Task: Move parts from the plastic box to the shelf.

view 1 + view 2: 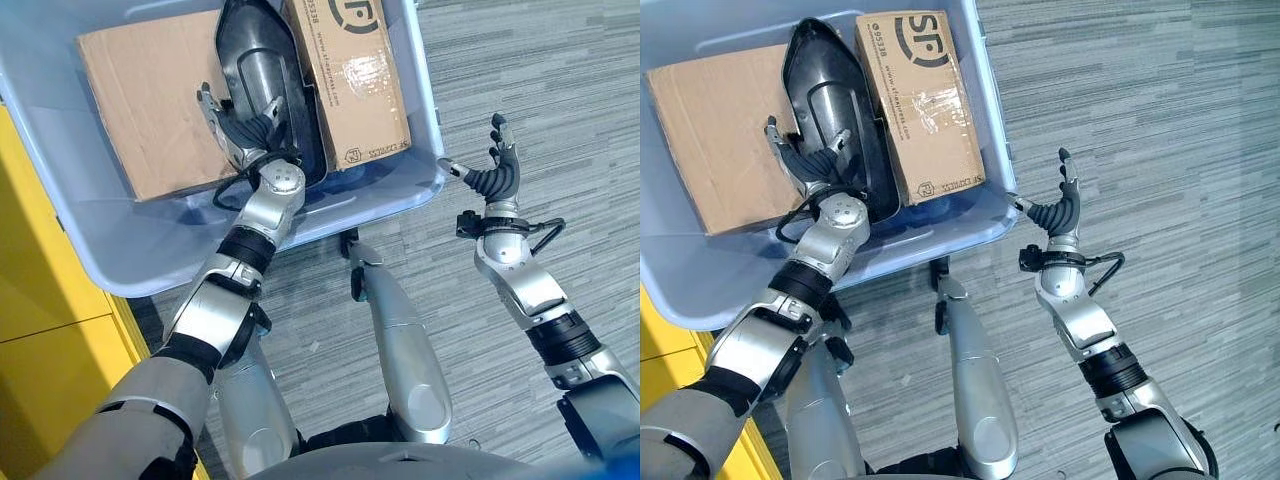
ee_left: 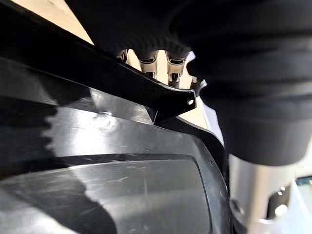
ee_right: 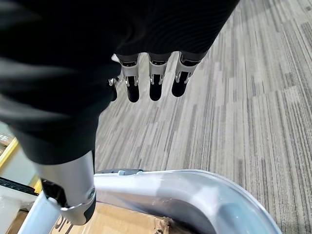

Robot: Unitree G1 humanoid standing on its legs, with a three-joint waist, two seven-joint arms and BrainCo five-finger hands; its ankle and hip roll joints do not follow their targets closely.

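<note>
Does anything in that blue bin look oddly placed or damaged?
The glossy black moulded plastic part lies broad face up, wedged between two brown cardboard boxes in the pale blue plastic box. No damage shows.
</note>
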